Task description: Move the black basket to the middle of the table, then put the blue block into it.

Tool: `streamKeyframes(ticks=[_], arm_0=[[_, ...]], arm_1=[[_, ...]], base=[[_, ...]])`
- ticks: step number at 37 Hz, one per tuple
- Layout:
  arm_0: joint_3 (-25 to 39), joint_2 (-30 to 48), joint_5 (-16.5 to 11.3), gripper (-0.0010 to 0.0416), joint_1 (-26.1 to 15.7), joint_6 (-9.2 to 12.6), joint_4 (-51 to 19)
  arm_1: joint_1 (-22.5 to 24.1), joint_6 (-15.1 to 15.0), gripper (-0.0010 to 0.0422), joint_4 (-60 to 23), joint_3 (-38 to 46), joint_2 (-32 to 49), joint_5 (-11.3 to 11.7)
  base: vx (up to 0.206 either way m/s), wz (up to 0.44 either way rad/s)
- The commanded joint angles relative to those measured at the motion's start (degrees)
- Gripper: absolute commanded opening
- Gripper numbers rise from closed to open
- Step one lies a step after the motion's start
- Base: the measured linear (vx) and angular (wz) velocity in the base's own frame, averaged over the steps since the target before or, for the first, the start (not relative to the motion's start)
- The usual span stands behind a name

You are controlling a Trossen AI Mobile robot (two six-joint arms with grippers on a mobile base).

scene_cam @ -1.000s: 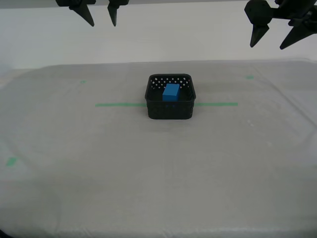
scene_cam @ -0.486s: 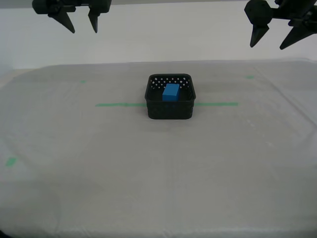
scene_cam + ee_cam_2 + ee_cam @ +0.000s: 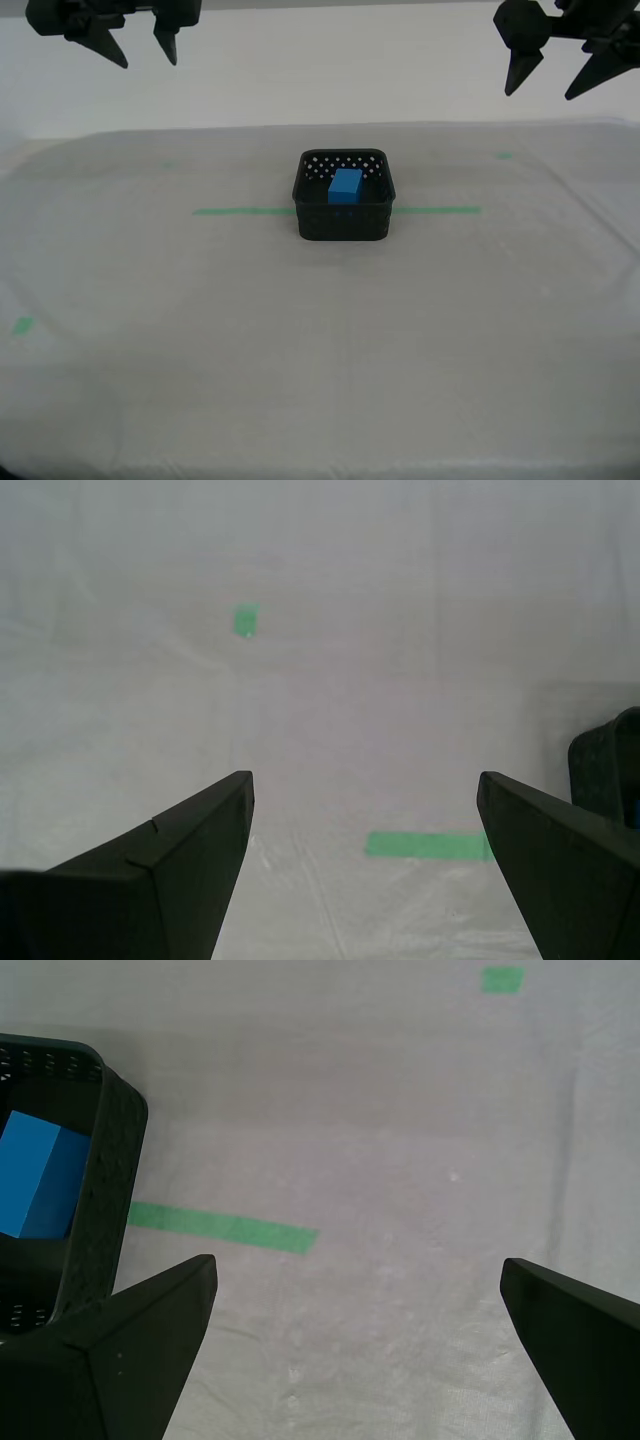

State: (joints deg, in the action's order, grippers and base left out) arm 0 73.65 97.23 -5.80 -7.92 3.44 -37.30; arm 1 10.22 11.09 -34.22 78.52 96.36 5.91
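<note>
The small bright blue block (image 3: 346, 186) sits inside the black plastic basket w/ little holes (image 3: 343, 212), mid tabletop (image 3: 200, 330), on the green tape line (image 3: 240, 211). My first gripper (image 3: 562, 76) & my second gripper (image 3: 140, 50) hang high, both wide apart, holding nothing.

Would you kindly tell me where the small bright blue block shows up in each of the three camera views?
Exterior view: small bright blue block lies inside the perforated black plastic basket, mid-table.
First wrist view: block at the picture's edge, inside the basket.
Second wrist view: block hardly visible; only a basket corner.
Shared landmark: the green tape line.
</note>
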Motion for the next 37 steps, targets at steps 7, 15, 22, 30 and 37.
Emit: streamKeyframes(ticks=[7,15,22,30,37], arm_0=[[0.00,-0.04,-0.13,0.0398,0.00,-0.07,0.02],[0.00,-0.04,-0.13,0.0399,0.00,-0.07,0.02],[0.00,-0.04,-0.13,0.0398,0.00,-0.07,0.04],[0.00,-0.04,-0.13,0.0398,0.00,-0.07,0.02],[0.00,-0.04,-0.13,0.0399,0.00,-0.07,0.02]], arm_1=[[-0.17,0.44,0.0305,3.17,-8.17,-5.35,0.09],[-0.17,0.39,0.0305,3.96,-11.06,-6.05,0.09],[-0.15,0.35,0.0304,4.39,-11.37,-5.95,0.09],[-0.13,0.31,0.0304,4.35,-11.37,-5.95,0.09],[-0.13,0.31,0.0304,4.37,-11.37,-5.95,0.09]], base=[[0.000,0.000],[0.000,0.000],[0.000,0.000],[0.000,0.000],[0.000,0.000]])
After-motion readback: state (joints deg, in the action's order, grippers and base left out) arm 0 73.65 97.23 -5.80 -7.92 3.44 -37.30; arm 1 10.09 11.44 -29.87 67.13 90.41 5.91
